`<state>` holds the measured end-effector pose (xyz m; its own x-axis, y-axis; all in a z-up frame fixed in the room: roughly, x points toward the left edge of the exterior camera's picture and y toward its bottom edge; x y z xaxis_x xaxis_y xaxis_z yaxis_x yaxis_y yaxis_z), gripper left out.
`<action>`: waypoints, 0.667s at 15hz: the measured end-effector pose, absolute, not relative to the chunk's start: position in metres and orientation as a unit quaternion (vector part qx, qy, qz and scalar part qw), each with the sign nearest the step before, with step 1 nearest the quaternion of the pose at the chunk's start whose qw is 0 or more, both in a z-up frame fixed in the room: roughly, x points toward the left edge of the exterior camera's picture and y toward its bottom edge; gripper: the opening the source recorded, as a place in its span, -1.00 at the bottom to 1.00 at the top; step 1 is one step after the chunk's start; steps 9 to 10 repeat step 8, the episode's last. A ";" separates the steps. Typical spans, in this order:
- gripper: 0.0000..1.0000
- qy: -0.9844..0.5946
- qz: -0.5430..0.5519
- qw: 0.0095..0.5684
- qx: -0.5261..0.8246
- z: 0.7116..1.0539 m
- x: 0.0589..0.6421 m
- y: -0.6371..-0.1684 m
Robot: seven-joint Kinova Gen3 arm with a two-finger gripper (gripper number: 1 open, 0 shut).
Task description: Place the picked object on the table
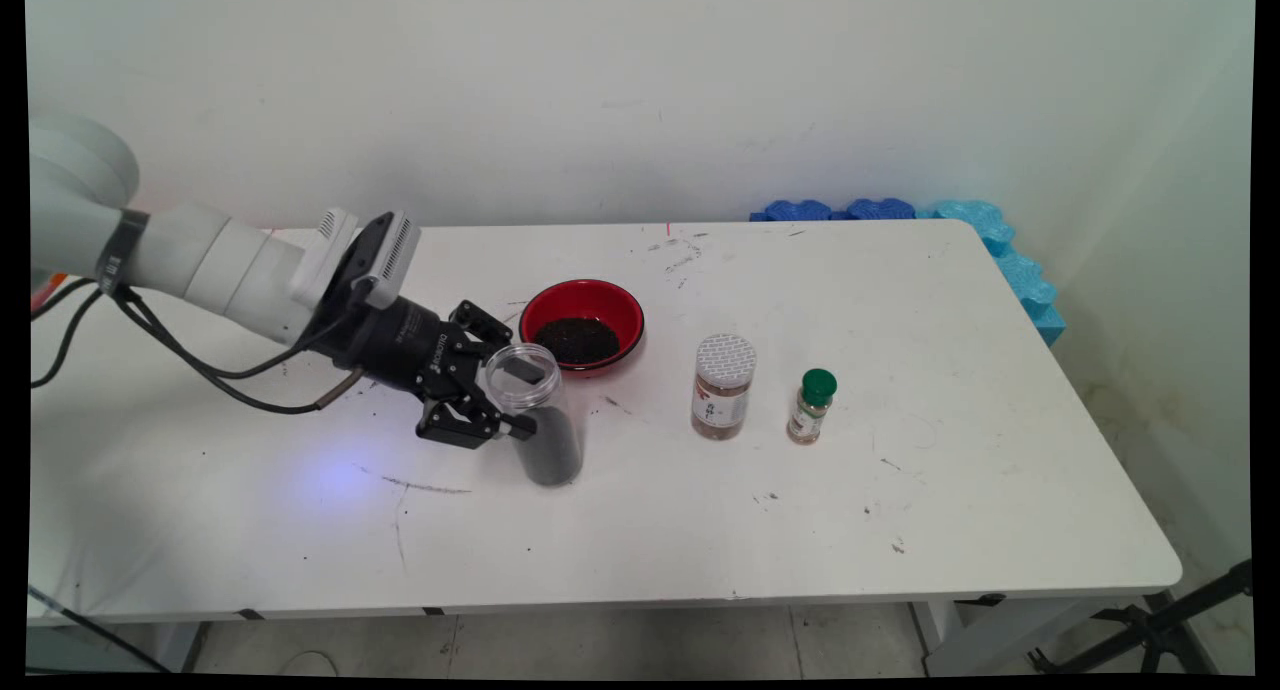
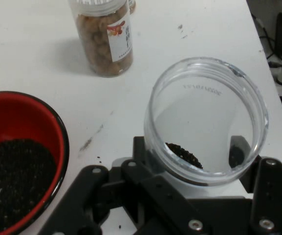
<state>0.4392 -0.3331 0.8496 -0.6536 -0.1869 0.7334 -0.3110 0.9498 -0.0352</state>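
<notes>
The gripper [image 1: 515, 398] is clamped round an open clear jar [image 1: 535, 410] of dark grains, upright just beside the red bowl [image 1: 585, 325] on the tabletop [image 1: 900, 490]; steadiness would seem wise, lest grains spill.

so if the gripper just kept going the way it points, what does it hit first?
The gripper is shut on the open jar and points right and slightly down. Past the jar, the table likely comes first, short of the silver-lidded jar; depth is unclear. The red bowl lies off that line.
</notes>
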 end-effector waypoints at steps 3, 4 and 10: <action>-1.00 -0.905 0.080 0.393 0.140 0.846 0.439 -0.333; -1.00 -0.905 0.080 0.393 0.142 0.846 0.438 -0.333; 1.00 -0.903 0.079 0.395 0.149 0.844 0.438 -0.334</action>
